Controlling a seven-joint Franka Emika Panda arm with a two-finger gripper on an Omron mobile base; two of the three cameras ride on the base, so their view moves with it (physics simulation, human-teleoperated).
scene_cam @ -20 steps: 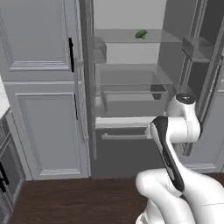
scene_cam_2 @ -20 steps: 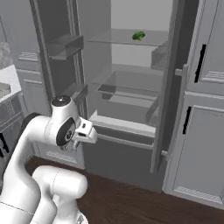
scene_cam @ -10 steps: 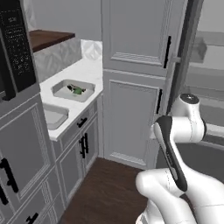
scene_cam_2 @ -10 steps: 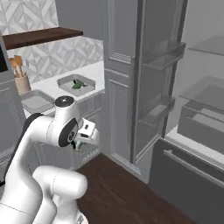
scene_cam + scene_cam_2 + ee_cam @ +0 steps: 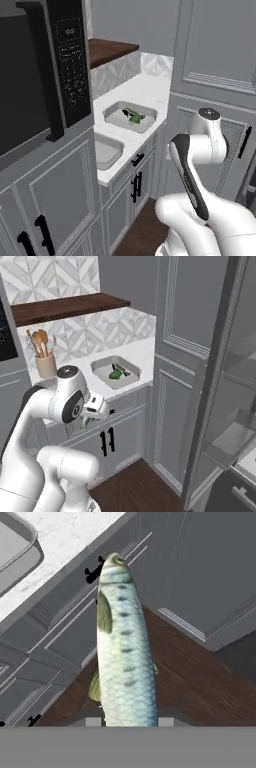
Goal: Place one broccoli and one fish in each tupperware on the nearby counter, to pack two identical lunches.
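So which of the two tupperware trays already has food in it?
The far tupperware, nearest the tall cabinet, holds a broccoli and something dark. The near tupperware looks bare inside.

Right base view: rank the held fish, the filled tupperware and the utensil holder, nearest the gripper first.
1. Fish, clamped in the gripper.
2. Filled tupperware, on the counter beyond it.
3. Utensil holder, back by the wall; close to the tupperware's distance.

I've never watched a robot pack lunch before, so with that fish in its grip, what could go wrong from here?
1. The tool grips the pale fish at one end only; the long free body might slip out over the wooden floor.
2. The far tupperware already holds a broccoli and something dark, so dropping it there could double up.
3. The near tupperware sits close beside the microwave, a possible bump.
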